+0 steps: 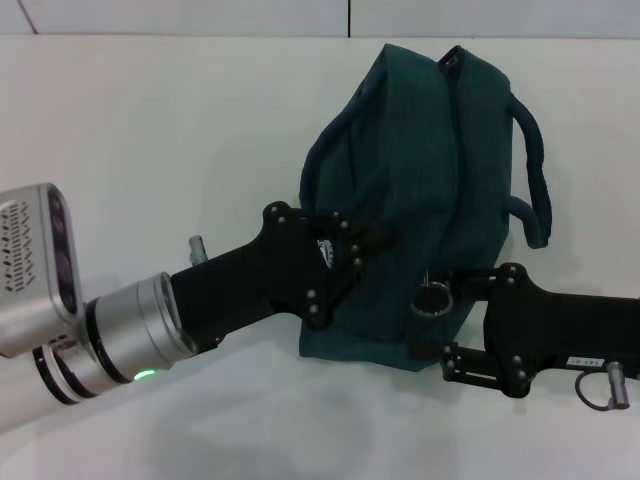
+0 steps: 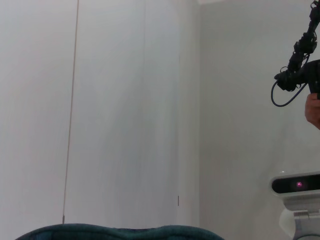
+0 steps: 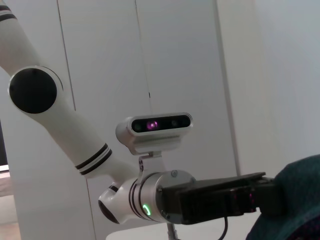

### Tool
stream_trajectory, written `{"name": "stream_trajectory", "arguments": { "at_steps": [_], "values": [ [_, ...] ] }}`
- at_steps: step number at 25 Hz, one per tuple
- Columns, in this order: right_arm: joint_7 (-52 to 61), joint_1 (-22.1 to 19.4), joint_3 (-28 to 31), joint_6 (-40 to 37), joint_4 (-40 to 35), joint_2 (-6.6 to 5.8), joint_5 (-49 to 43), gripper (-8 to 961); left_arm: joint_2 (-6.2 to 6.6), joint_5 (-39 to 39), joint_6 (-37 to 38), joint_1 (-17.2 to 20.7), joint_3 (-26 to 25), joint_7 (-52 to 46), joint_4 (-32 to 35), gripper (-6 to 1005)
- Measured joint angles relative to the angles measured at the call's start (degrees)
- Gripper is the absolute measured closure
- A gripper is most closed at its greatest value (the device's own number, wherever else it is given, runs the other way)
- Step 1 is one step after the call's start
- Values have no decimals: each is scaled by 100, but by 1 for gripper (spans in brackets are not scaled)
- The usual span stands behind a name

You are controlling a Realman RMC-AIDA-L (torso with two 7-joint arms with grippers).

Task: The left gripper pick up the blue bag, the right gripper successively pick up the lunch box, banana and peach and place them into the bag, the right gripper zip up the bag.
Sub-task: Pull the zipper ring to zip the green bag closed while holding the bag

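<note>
A plain white bench (image 1: 150, 130) filled the frame, pale wall panels (image 2: 125, 100) behind. The blue bag (image 1: 420, 190) stood upright at centre. The left claw (image 1: 350, 250) pinched its side fabric. The right claw (image 1: 450, 330) reached in at lower right, its fingers' state unclear.

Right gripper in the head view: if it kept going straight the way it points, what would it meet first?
The right gripper points at the lower side of the blue bag and already looks to be against it, so the bag comes first; depth is unclear.
</note>
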Motion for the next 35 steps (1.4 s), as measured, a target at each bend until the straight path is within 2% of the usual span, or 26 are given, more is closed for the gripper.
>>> {"name": "stream_trajectory", "arguments": {
  "at_steps": [17,29,35],
  "values": [
    [225,-109,11,-250,-8,-105,6,469,0,29,0,44,14,0,0,950],
    [156,-110,15,-193,23,-96,-23,692,0,26,6,81,13,0,0,950],
    [-284,-128,15,-207,19,-84,-37,789,0,6,6,89,13,0,0,949]
  ]
}}
